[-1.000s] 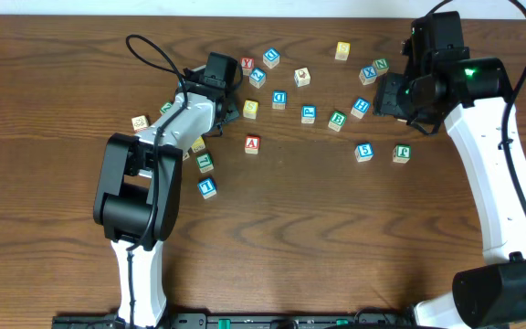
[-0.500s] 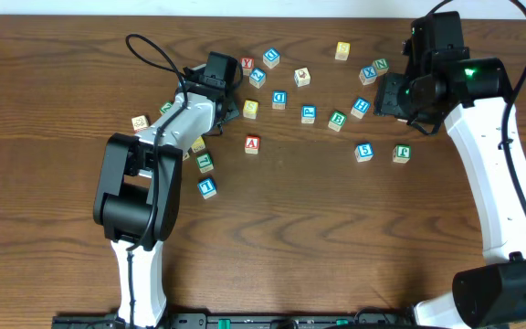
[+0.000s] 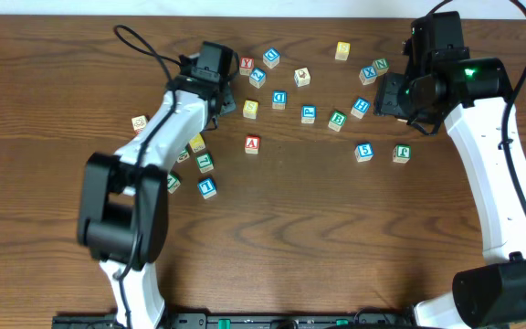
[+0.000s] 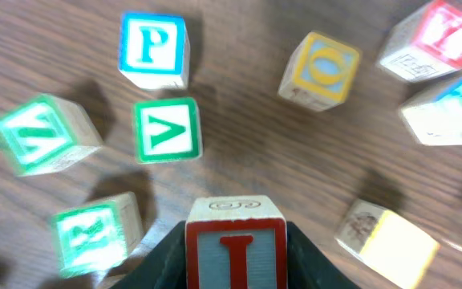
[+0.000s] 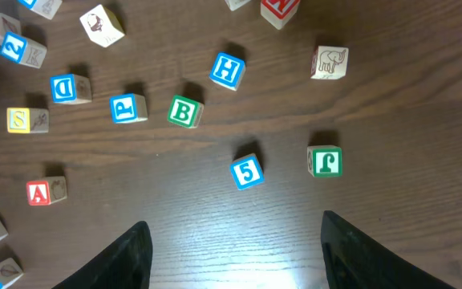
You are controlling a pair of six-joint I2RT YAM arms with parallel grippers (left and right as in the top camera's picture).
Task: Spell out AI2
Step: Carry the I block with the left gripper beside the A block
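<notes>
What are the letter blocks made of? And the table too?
The I block looks like pale wood: a bare top with a stamped swirl, and red paint on the letter face. The table looks like dark wood or a wood-look laminate. Streaky grain shows, and it is slightly shiny.

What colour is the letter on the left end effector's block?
Red I, on block; best in left wrist view.

- Red "I" on the I block (image 4: 236,255), lowest in the left wrist view.
- Past it: blue "P" on the P block (image 4: 152,48), green sideways "V" on the V block (image 4: 167,130), "C" on the yellow C block (image 4: 323,68).
- Elsewhere on the tabletop (image 5: 215,241): red "A" on the A block (image 5: 42,191), blue "5" on the 5 block (image 5: 247,171), green "B" on the B block (image 5: 184,111), blue "2" on the 2 block (image 5: 18,46).
</notes>
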